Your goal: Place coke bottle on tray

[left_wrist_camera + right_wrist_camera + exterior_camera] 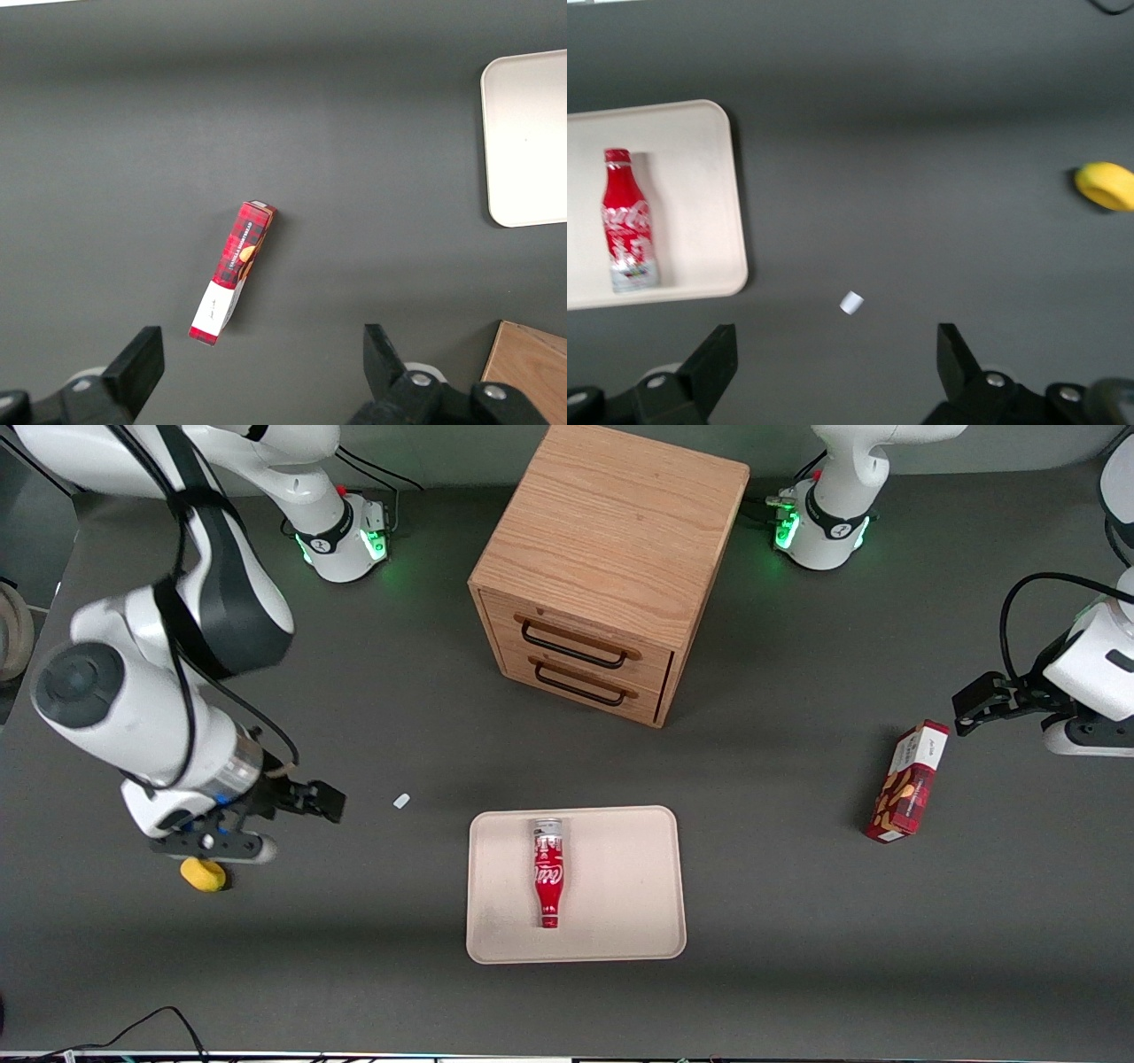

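Right arm (159,691) is bent at the elbow and reaches high over the surface. Its end effector (310,802) hangs above the surface, holding nothing. Both fingers (713,363) are spread wide apart, with bare surface showing between them.

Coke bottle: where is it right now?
The coke bottle lies flat on the tray, nearer the front camera than the wooden drawer cabinet; the gripper is away from it.
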Robot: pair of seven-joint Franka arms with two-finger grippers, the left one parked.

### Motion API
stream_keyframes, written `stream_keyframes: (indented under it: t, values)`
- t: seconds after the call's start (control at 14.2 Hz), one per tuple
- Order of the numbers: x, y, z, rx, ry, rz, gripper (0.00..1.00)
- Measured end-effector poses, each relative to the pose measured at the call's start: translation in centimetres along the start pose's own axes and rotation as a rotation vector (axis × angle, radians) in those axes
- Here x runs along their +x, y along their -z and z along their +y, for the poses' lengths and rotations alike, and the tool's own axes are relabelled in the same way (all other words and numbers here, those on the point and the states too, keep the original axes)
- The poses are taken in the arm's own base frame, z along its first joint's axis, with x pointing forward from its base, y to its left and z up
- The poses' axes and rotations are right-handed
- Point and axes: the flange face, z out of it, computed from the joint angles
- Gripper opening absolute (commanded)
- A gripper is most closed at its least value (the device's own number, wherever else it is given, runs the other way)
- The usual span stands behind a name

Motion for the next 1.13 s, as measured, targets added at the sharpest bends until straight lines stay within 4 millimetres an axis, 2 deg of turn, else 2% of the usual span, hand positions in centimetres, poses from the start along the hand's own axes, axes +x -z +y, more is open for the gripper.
stream_keyframes:
  t: [0.49,0.63,0.85,1.13]
  values:
    - [-5.6,5.8,6.3,-0.011,0.044,-0.007,1.00]
    - [-6.3,7.4,8.5,0.004,0.045,-0.009,1.00]
    - [-6.6,8.4,10.9,0.023,0.036,-0.007,1.00]
    - [-6.7,8.7,11.5,0.028,0.024,-0.008,1.00]
